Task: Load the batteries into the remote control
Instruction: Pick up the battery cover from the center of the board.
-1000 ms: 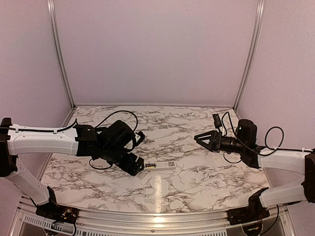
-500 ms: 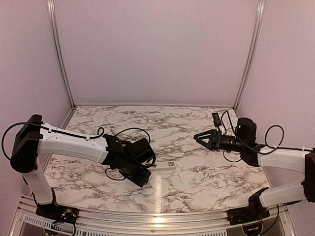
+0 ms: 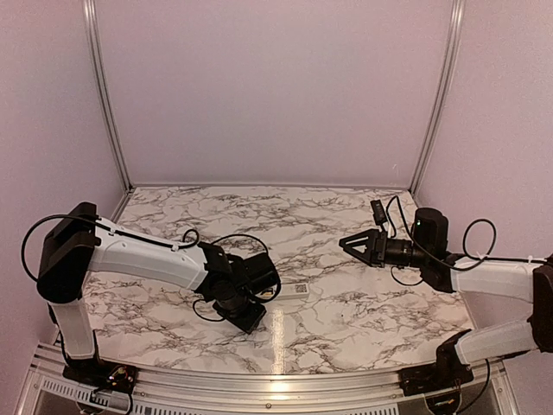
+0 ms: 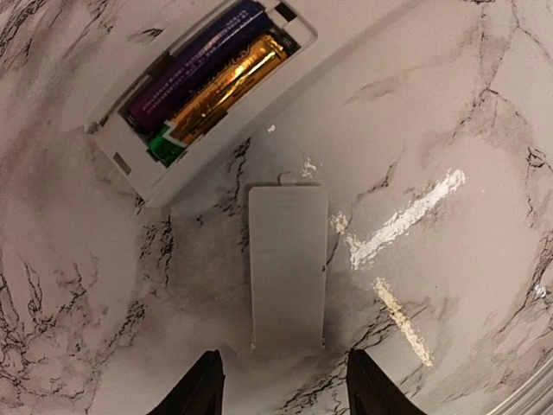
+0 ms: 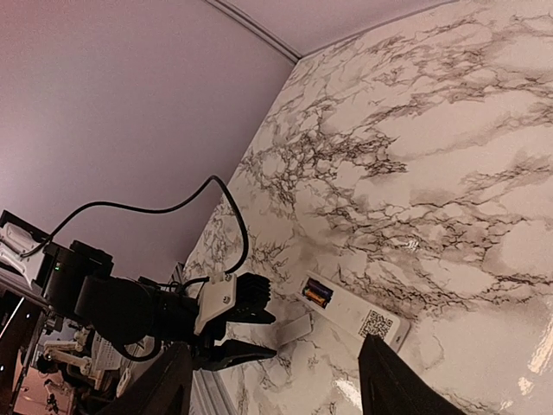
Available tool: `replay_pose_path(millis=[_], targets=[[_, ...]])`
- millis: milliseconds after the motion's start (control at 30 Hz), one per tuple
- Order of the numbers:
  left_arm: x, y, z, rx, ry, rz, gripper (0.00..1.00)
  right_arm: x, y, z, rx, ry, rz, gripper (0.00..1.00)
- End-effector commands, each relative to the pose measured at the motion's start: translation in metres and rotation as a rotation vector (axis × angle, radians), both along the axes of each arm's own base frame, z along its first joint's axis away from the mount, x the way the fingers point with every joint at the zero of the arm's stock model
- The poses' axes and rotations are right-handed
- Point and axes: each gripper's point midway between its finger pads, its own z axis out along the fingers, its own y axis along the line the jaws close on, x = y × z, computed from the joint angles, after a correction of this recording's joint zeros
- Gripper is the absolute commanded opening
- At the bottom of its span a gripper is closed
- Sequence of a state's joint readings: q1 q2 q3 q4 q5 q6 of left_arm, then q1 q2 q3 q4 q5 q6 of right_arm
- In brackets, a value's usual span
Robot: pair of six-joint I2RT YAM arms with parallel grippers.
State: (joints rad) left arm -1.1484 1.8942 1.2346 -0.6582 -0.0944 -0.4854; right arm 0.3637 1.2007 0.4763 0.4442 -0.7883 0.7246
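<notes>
White cover (image 4: 288, 259) lies beside the remote (image 4: 346, 43), batteries (image 4: 216, 73) seated inside. Our left gripper (image 4: 287, 382) straddles the cover's end, unclenched; our right gripper (image 5: 272, 367) hangs released.

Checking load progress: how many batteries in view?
2: purple battery and gold battery, side by side in the remote control's open compartment. Others may be hidden.

White remote (image 4: 125, 160). One purple battery (image 4: 194, 60), one gold battery (image 4: 229, 86) with a green end. Pale grey-white cover (image 4: 288, 264). White marble table (image 4: 467, 104), dark-veined.
</notes>
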Motion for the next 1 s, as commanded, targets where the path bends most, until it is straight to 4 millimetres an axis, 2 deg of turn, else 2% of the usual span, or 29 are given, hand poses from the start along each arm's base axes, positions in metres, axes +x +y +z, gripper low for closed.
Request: replay_pose_path(millis=[0,133,567,767,967], targets=[[-0.002,-0.003,-0.007,0.032,0.01,-0.026,0.48,0.006,0.001,0.01,0.006,-0.033,0.007,0.64],[-0.002,-0.004,-0.012,0.033,0.017,-0.037,0.44,0.007,0.001,0.01,0.006,-0.032,0.008,0.64],[0.002,0.012,-0.026,0.09,0.041,-0.086,0.3,0.008,0.002,0.008,0.004,-0.029,0.012,0.62],[0.003,0.01,-0.025,0.082,0.047,-0.092,0.33,0.007,0.002,0.008,0.004,-0.028,0.012,0.61],[0.005,0.01,-0.017,0.082,0.026,-0.118,0.29,0.007,0.002,0.008,0.004,-0.029,0.015,0.61]])
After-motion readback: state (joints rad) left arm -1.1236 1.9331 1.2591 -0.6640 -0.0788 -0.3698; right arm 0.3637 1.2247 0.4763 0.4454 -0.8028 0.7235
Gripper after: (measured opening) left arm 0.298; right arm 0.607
